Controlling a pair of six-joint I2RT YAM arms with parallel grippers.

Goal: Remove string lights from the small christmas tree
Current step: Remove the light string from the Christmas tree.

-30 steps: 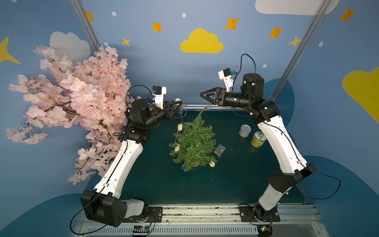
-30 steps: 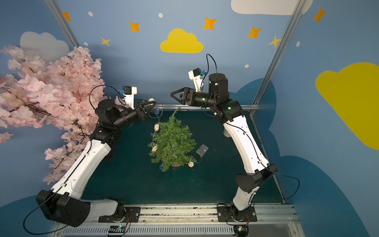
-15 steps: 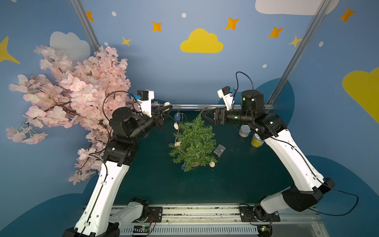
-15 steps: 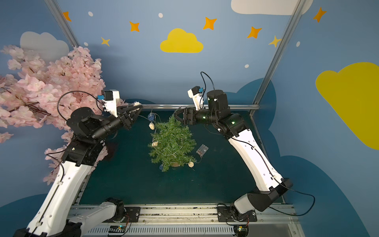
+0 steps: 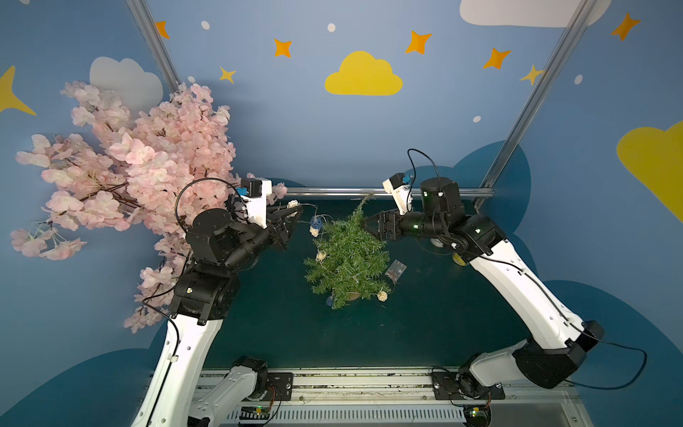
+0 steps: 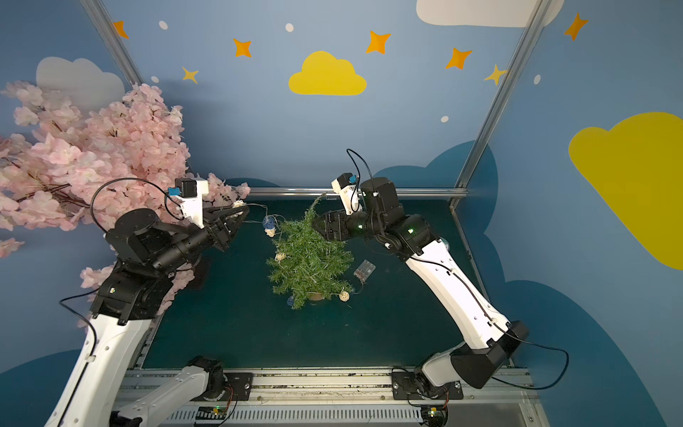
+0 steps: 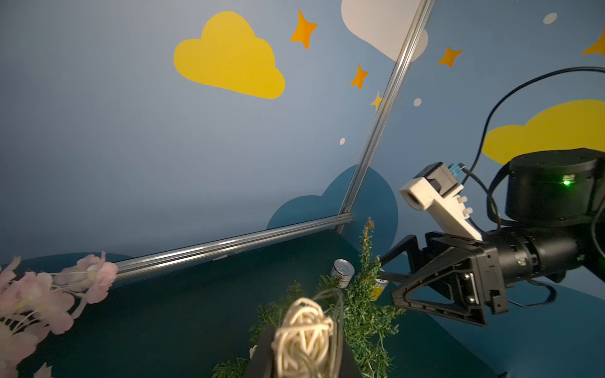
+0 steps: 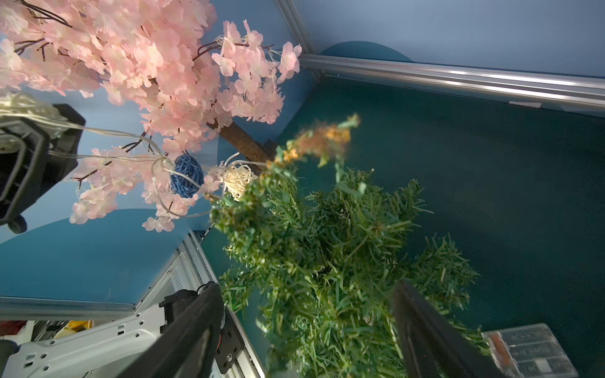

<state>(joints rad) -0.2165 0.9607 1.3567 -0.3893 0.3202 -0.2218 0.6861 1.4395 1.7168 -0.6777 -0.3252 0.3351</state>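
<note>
The small christmas tree (image 5: 347,258) (image 6: 310,258) stands mid-table, its thin tip (image 7: 368,242) leaning back. The string lights (image 5: 315,222) run from a cream ball (image 7: 304,337) through a blue ball (image 8: 186,176) and another cream ball (image 8: 239,180) into the branches. Their clear battery box (image 5: 395,268) (image 8: 530,350) lies by the tree's right side. My left gripper (image 5: 295,212) (image 7: 304,356), left of the tree, is shut on the first cream ball, with the wire stretched to the tree. My right gripper (image 5: 366,222) (image 8: 306,288) is open, its fingers either side of the upper branches.
A large pink blossom tree (image 5: 129,166) fills the left side behind my left arm. A silver can (image 7: 342,273) and a yellow can (image 7: 379,288) stand at the back right, behind the right arm. A metal rail (image 5: 332,191) edges the table's back.
My left arm has drawn back to the left with the cream ball, pulling the wire out from the tree. The right gripper has come down from above onto the tree's upper branches.
</note>
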